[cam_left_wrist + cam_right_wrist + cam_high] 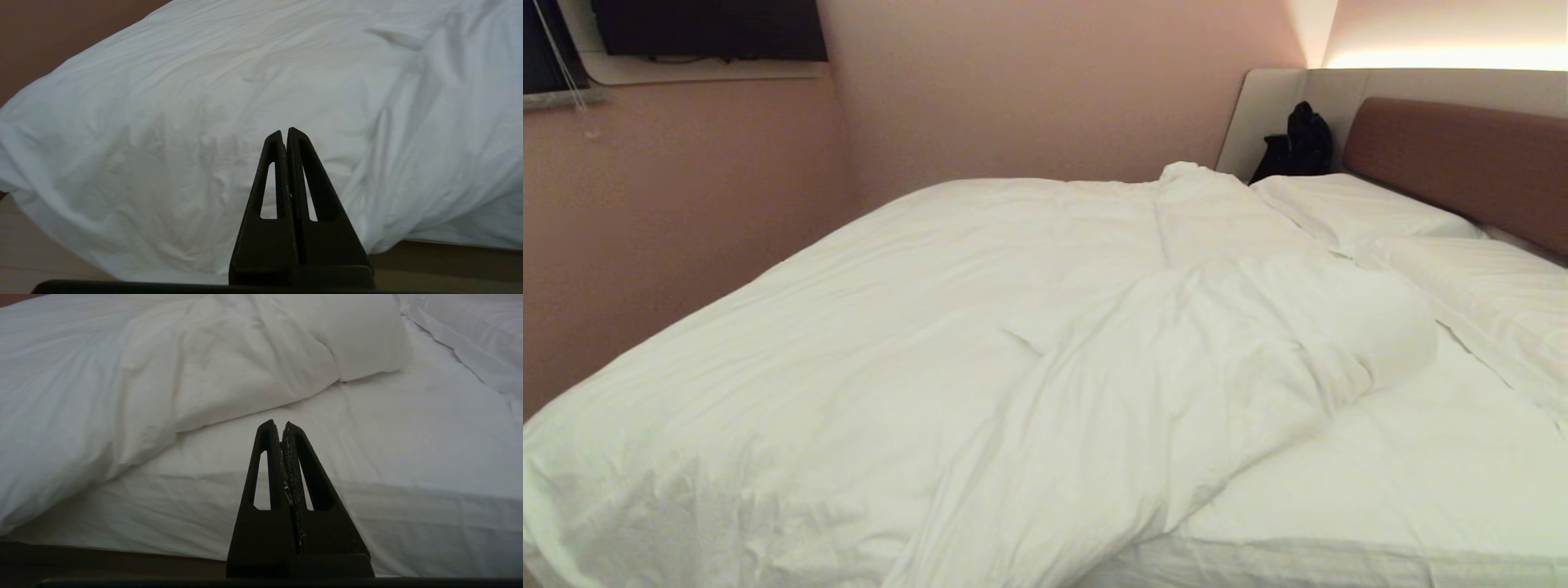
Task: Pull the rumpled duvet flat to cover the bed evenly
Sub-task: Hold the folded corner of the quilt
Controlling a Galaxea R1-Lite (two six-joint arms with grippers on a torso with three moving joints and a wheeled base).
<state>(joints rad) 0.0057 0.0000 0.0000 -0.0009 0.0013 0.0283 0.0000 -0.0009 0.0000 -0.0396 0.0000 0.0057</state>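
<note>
The puffy white duvet (915,343) lies rumpled over the left and middle of the bed (1380,457), its near right corner folded back, so bare sheet shows at the right. It hangs over the bed's near left edge (163,163). In the right wrist view the folded duvet edge (204,375) lies above the bare sheet (408,437). My left gripper (285,131) is shut and empty, held short of the hanging duvet. My right gripper (278,424) is shut and empty too, facing the mattress side. Neither arm shows in the head view.
Two white pillows (1347,208) (1494,294) lie against the brown headboard (1462,155). A black bag (1298,143) stands in the far corner by the headboard. A pink wall (686,229) runs close along the bed's left side. Wooden floor (449,261) shows below the mattress.
</note>
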